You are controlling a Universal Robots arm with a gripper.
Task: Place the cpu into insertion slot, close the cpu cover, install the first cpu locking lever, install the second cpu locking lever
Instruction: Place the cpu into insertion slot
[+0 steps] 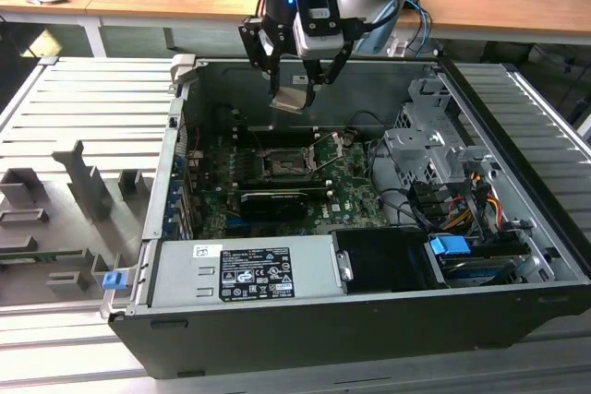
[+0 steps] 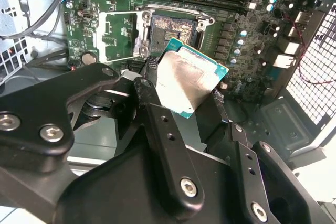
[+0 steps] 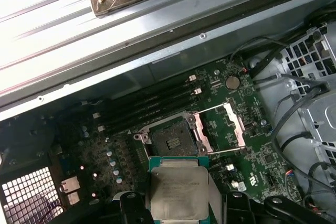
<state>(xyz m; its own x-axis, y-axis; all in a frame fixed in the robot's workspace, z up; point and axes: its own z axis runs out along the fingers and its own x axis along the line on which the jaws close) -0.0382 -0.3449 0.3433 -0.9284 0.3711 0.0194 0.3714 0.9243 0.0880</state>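
My gripper (image 1: pixel 295 88) hangs over the open computer case, shut on the cpu (image 1: pixel 292 99), a flat square chip with a pale metal face. In the second wrist view the cpu (image 2: pixel 188 80) (image 3: pixel 178 187) sits tilted between the black fingers (image 2: pixel 152 98), well above the green board. The insertion slot (image 1: pixel 282 165) (image 2: pixel 173 29) (image 3: pixel 170 140) lies bare and dark below it. Beside the slot, the silver cpu cover (image 2: pixel 118 30) (image 3: pixel 220 124) is swung open on its hinge.
A long black card (image 1: pixel 272 200) lies on the board in front of the slot. The grey power supply (image 1: pixel 245 269) fills the case's near side, and a drive cage (image 1: pixel 434 149) with cables stands at the exterior view's right. Memory slots (image 3: pixel 147 106) run beside the socket.
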